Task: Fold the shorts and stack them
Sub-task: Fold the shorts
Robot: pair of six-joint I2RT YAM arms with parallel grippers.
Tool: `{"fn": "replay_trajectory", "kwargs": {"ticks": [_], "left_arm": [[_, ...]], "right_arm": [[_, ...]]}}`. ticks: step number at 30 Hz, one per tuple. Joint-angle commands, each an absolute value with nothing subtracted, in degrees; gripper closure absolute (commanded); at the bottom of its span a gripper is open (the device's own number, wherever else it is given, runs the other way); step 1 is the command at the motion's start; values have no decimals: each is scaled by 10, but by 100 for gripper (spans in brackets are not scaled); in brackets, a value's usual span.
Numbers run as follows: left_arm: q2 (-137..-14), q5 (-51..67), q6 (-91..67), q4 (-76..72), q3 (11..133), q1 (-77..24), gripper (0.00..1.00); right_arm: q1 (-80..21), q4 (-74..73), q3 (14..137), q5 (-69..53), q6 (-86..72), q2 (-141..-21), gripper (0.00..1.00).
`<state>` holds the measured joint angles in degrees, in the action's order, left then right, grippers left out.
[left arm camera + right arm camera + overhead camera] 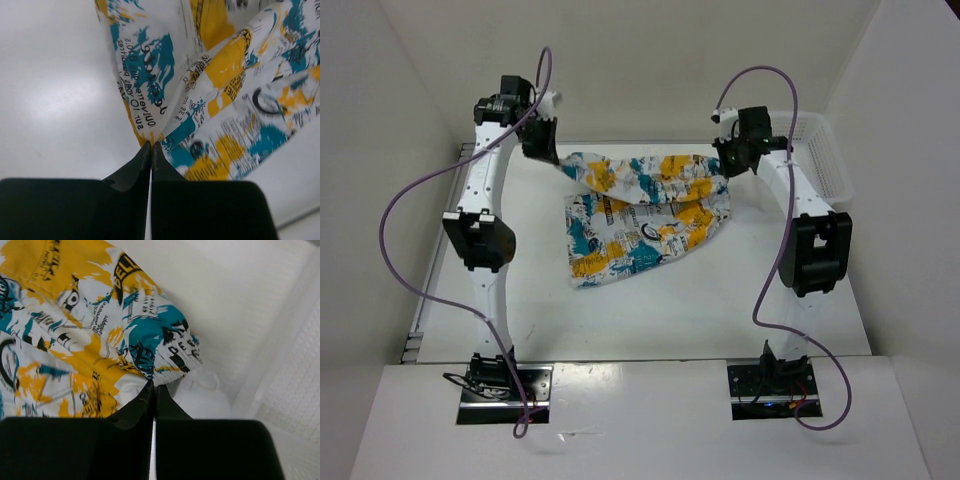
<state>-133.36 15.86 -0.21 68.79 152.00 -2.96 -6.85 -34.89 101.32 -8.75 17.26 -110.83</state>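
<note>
Soft, crumpled printed shorts (640,215) sag onto the smooth white table (670,300), far edge lifted. The left gripper (151,146) has its black jaws pinched tight on one corner. The right gripper (153,386) clamps the gathered edge, near a mesh basket (828,160).

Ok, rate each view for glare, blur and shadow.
Top external: even light, sharp, hardly any shadow around the shorts. Left wrist: glare patch on the table, print blurred at top right, left gripper a black silhouette. Right wrist: print sharp near the right gripper, basket washed out and soft.
</note>
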Motion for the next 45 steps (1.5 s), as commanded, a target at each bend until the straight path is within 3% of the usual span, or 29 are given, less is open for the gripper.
{"fn": "replay_trajectory", "kwargs": {"ticks": [1,2,7,10,16,18,23,33,34,35,36,37,38,41,45], "left_arm": [[-1217,196,0,714,1386,-38,100],[-1173,196,0,703,1300,-48,100],[-1059,196,0,679,1098,-75,100],[-1032,201,0,684,1044,-69,100],[-1027,213,0,728,1072,-64,100],[-1020,200,0,728,1052,-64,100],[-991,170,0,669,860,-119,100],[-1019,149,0,604,751,-149,100],[-1019,149,0,599,738,-156,98],[-1019,156,0,599,731,-165,95],[-1025,156,0,590,726,-165,90],[-1025,156,0,590,726,-175,75],[-1030,156,0,590,719,-183,69],[-1010,150,0,616,719,-183,60],[-962,150,0,682,783,-178,57]], "right_arm": [[-40,-387,993,-130,218,-1022,100],[-40,-398,985,-149,240,-1013,100],[-40,-439,937,-181,272,-975,100],[-40,-453,945,-181,279,-963,100],[-34,-513,971,-181,339,-969,100],[-46,-529,928,-159,361,-956,100],[-60,-509,795,-70,411,-933,100],[-83,-384,690,20,364,-928,100],[-83,-375,690,30,358,-934,97],[-83,-367,690,38,358,-934,65],[-83,-367,690,38,352,-940,45],[-83,-367,690,38,352,-940,30],[-83,-367,690,38,352,-940,7],[-83,-399,720,32,360,-914,2],[-83,-428,758,-12,389,-821,5]]}}
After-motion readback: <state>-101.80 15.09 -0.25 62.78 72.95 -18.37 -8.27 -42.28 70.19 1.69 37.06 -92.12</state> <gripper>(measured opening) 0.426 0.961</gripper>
